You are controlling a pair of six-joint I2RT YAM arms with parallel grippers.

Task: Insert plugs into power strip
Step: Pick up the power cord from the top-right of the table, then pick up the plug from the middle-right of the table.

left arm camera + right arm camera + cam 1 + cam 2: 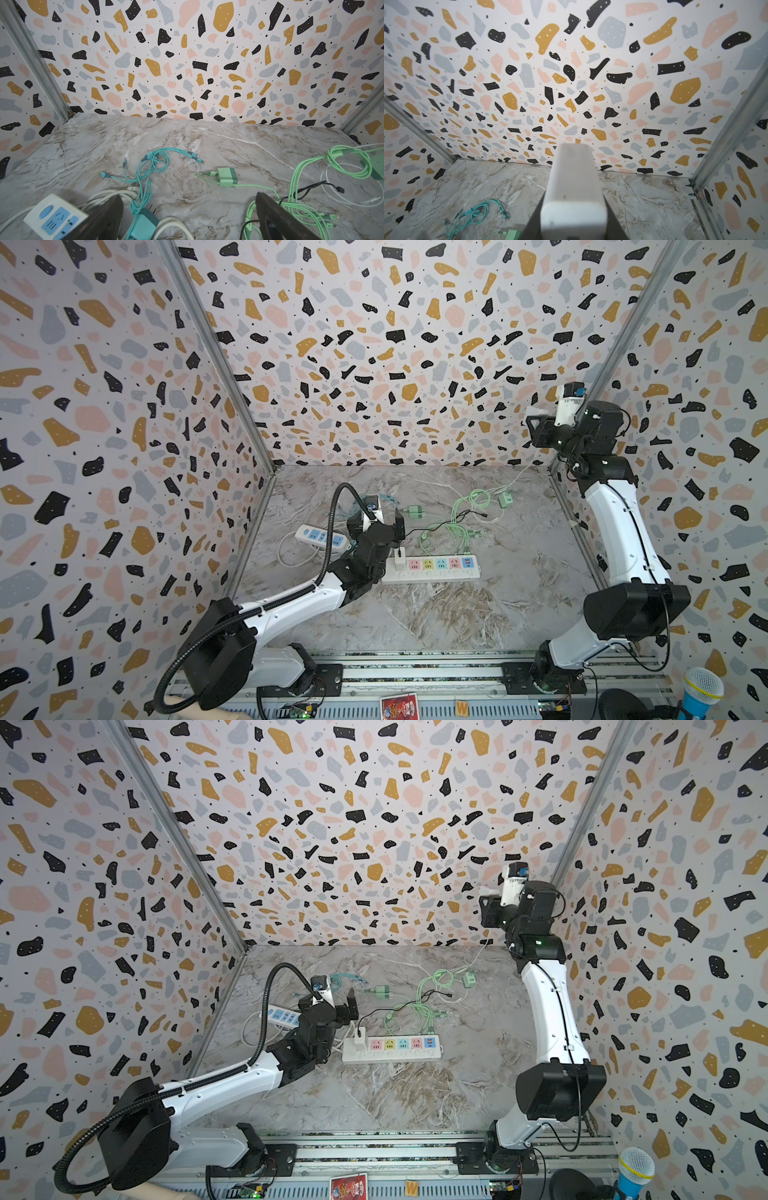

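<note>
Plugs lie in several places, and one white plug [400,561] already sits in the end socket of the pastel strip [440,572], with its black cable [419,531] running off behind. Your right gripper [574,220] is high up near the back wall [395,364] and is clamped on a second white plug [574,176]. The thin white cable [523,470] of this plug hangs down to the table [457,614].

Your left gripper [191,218] hovers well above the table, behind the plugged end of the strip, with its fingers [104,216] spread wide and nothing between them. Below it a teal plug [143,225] lies on the table, beside a blue strip [52,218]. One mint plug [226,176] lies on its side on bare table, and a far mint plug [505,499] lies near the back right. A tangle of mint cables [449,526] lies just behind the free sockets of the pastel strip.
</note>
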